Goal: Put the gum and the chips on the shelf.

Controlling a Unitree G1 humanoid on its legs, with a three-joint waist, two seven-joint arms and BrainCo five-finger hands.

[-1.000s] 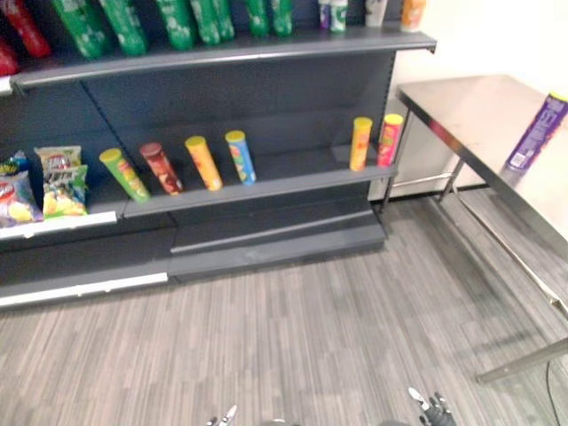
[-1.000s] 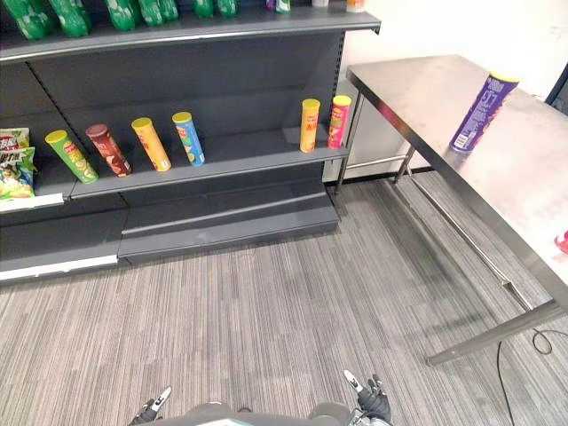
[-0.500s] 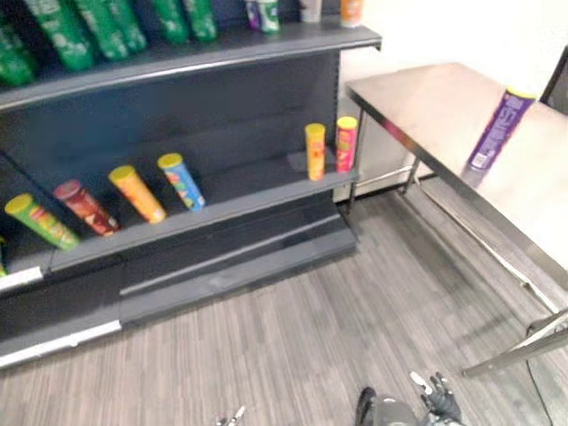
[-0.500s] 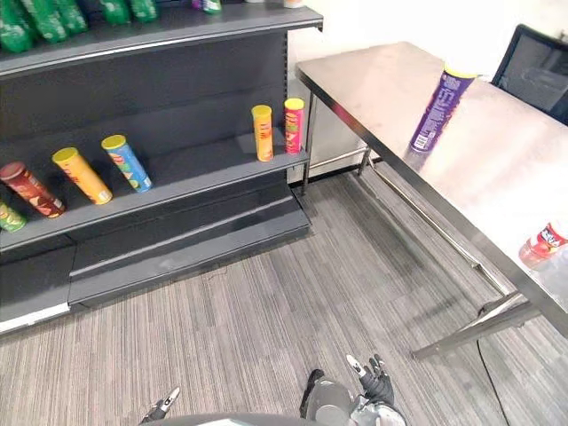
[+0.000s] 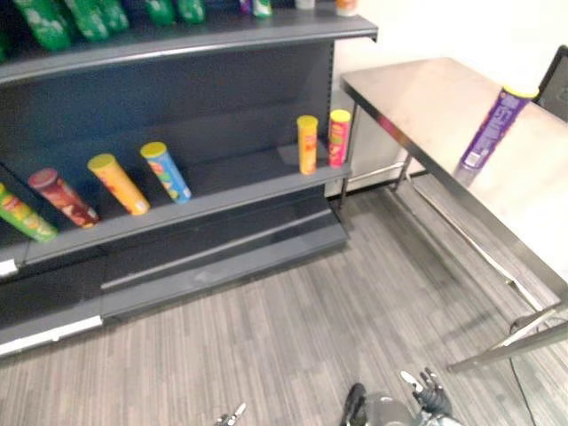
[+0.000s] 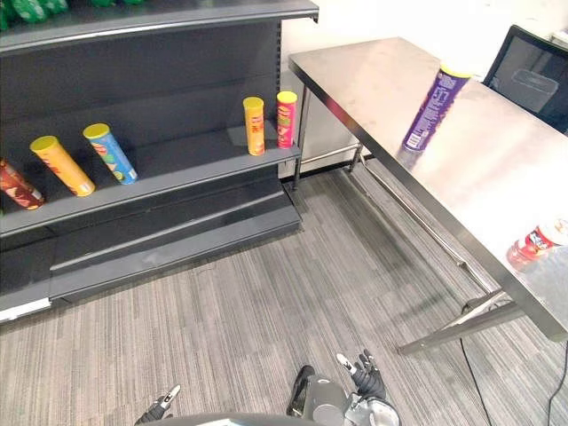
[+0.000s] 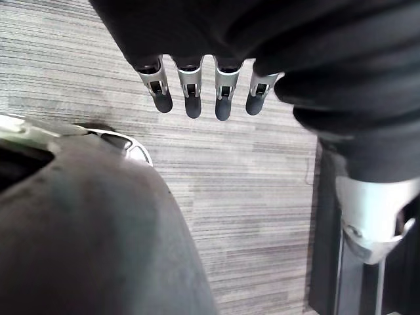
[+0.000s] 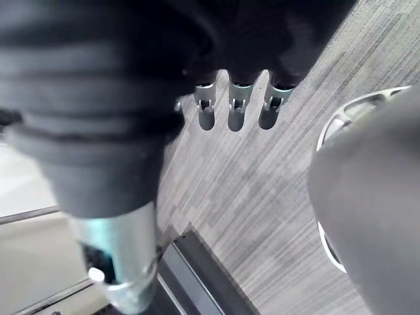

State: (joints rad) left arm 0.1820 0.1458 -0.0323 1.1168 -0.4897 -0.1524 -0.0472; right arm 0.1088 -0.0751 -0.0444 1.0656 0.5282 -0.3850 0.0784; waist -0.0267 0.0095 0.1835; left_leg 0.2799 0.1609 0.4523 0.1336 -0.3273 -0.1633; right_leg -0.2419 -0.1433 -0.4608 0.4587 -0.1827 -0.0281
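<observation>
Both hands hang low over the carpet floor [image 6: 266,302], empty. Left hand [image 7: 190,98]: fingers straight, nothing held. Right hand [image 8: 236,108]: fingers relaxed, nothing held. Worktop [image 6: 497,177] is on the right. A small red container [image 6: 535,242] sits near its close edge; can't tell if it's the gum. The purple chips can [image 6: 432,108] stands upright farther along. Shelf [image 6: 169,173] is beyond, with other cans [image 6: 255,126] on it.
</observation>
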